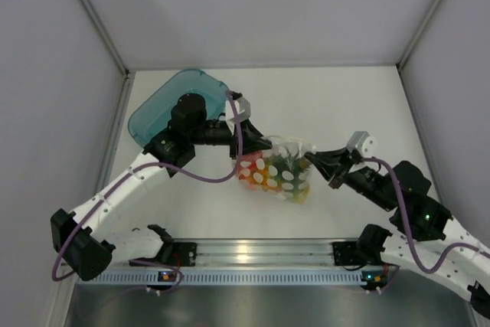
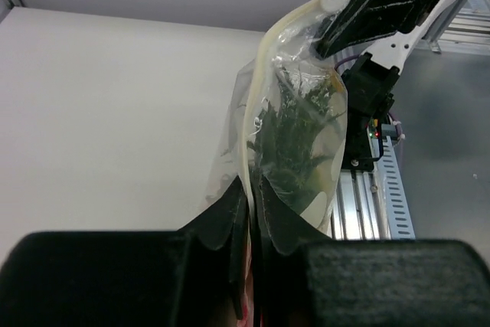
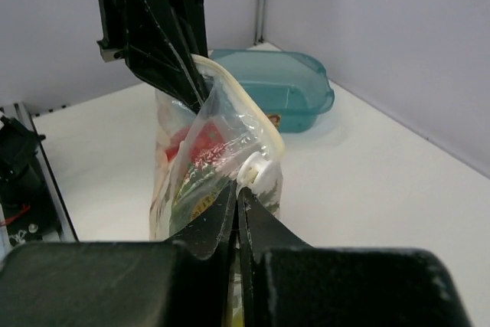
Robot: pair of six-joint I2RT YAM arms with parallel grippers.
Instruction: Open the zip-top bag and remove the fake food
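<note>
I can read no words, numbers or brand marks in any view. The tray (image 3: 310, 105) carries a small orange sticker (image 3: 274, 120) on its near wall, too blurred for me to make out. A yellowish patch low on the bag (image 3: 200, 160) is just as illegible.

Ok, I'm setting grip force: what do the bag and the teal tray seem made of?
The zip-top bag: thin clear plastic film, glossy, going by its crinkles and glare. Its zip strip: thicker cream plastic, opaque, matte-looking. The teal tray: likely rigid moulded plastic, translucent and smooth, holding a rounded rim.
</note>
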